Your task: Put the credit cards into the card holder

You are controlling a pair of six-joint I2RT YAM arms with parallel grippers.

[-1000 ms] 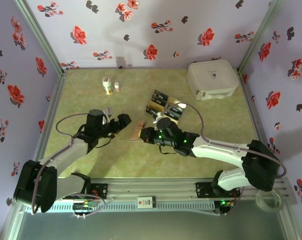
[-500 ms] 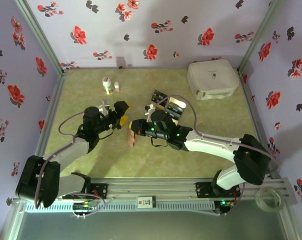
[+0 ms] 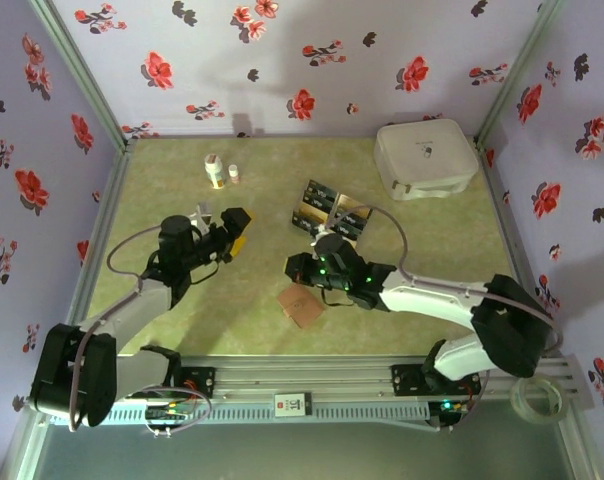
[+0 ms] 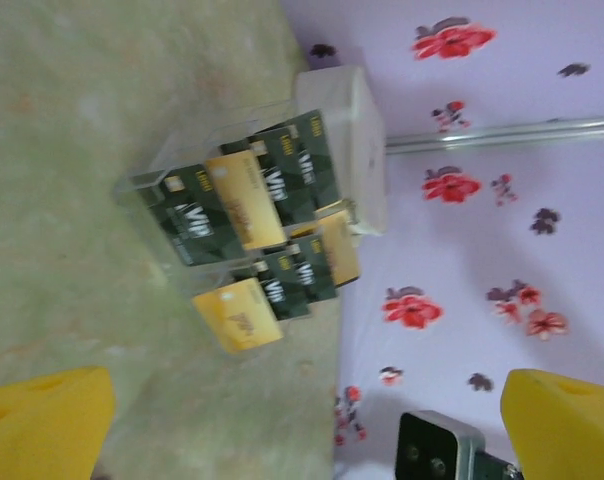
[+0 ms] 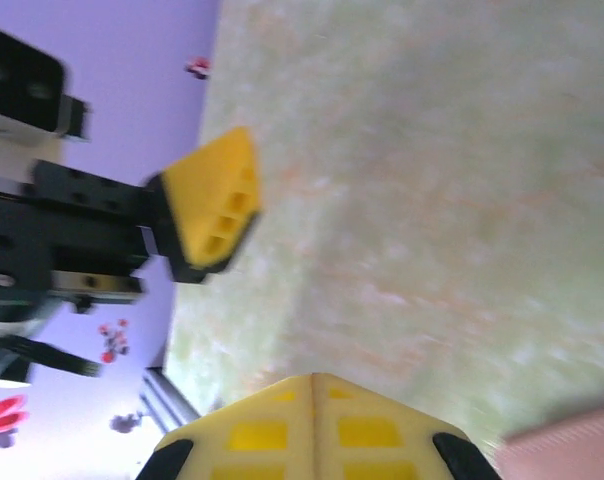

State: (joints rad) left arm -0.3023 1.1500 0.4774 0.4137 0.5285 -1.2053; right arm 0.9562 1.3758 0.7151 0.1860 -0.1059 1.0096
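One card holder apparently dropped.

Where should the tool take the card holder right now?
The card holder lies flat on the table, rotated, with its edges free. Probably take its thin left corner, coming in low from the left, so one jaw slips under and pinches across its thickness.

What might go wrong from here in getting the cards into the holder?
1. The card holder lies loose on the table, ungripped; pushing a card in could slide it away.
2. The credit cards overlap in the clear tray, so the open left gripper may pinch two at once or catch the tray wall.
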